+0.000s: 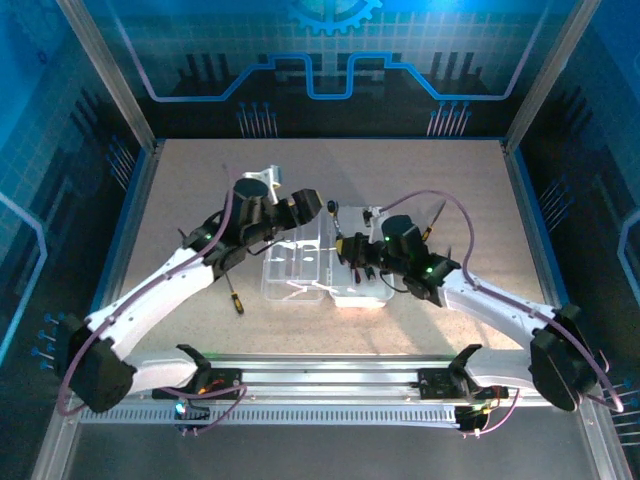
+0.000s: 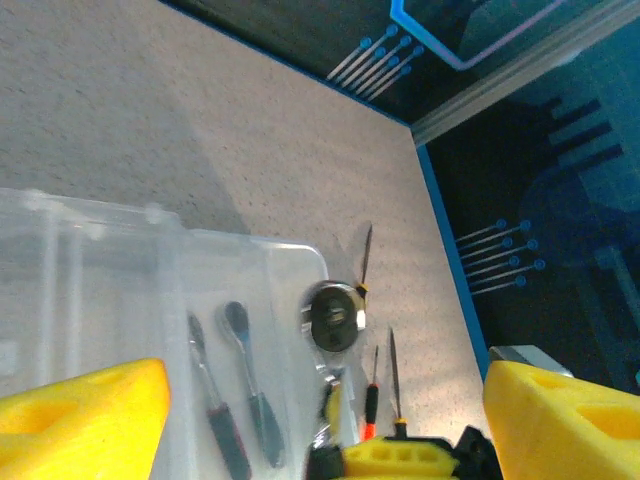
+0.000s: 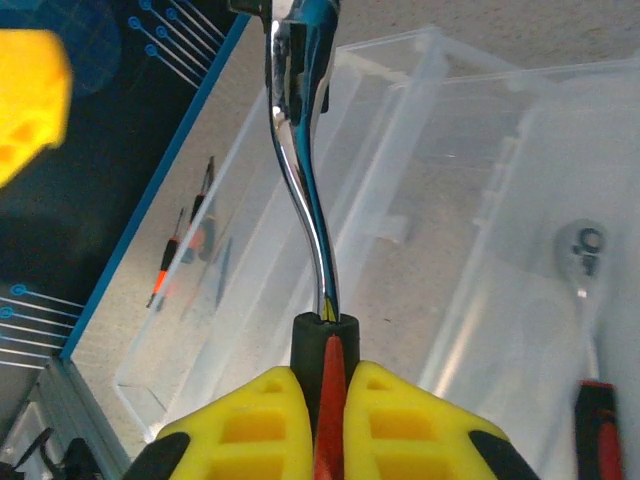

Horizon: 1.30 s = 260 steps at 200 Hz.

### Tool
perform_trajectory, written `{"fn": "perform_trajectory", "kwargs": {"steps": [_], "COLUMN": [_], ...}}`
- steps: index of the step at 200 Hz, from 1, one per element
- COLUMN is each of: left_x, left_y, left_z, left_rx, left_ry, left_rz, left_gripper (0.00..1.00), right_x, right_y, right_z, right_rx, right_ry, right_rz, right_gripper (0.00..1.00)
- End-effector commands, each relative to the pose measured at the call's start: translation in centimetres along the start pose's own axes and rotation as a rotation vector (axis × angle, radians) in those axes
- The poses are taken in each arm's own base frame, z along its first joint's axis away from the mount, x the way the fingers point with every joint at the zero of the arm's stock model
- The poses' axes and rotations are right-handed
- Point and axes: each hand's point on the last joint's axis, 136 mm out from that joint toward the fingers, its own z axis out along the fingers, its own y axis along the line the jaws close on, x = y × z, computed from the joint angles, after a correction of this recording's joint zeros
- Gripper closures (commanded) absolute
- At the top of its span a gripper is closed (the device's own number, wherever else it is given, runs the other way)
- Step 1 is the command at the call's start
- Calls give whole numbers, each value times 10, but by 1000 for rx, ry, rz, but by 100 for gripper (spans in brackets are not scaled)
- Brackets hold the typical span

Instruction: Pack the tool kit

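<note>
- Right gripper (image 3: pixel 325 405): yellow fingers (image 3: pixel 240 435) are pressed together on the black-and-red grip of a ratchet wrench (image 3: pixel 300 170). The chrome shank curves out from the jaws, with the head at the top of the right wrist view. The wrench is held in the air above the case; no contact with the plastic can be seen.
- Left gripper (image 2: pixel 322 415): its fingers (image 2: pixel 85 420) are spread wide with nothing clamped between them. It hovers over the far side of the case. In the left wrist view the held wrench's round head sits just past the case's corner.
- Tool case (image 1: pixel 290 268): clear plastic, lying open and flat at about the middle of the worktop (image 1: pixel 200 170), between the two grippers.
- Inside the case: a second ratchet (image 3: pixel 587 245) with a red-and-black handle lies flat in the half on the right of the right wrist view. Two more long tools (image 2: pixel 235 395) show through the wall, too blurred to name.
- Black-and-yellow screwdriver (image 1: pixel 235 296): on bare worktop just left of the case, toward the near-left corner, not touching the case.
- Red-handled screwdriver (image 2: pixel 370 400) and thin dark screwdriver (image 2: pixel 394 360): side by side on the worktop beyond the case, toward the right edge.
- Lone screwdriver (image 2: pixel 366 255): lies a little farther off on the same side.
</note>
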Motion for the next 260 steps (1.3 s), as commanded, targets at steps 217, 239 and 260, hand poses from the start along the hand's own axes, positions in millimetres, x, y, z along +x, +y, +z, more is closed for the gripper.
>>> {"fn": "perform_trajectory", "kwargs": {"steps": [217,239,260], "left_x": [54,54,53], "left_y": [149,149,151], "left_z": [-80,-81,-83], "left_rx": [-354,-350,-362], "left_ry": [-78,-76,-74], "left_rz": [-58,-56,-58], "left_gripper": [7,7,6], "right_x": [22,25,35], "right_y": [-137,-143,-150], "right_z": [4,9,11], "right_rx": [663,697,725], "right_ry": [157,173,204], "right_rz": [-43,-49,-40], "right_gripper": [100,100,99]}}
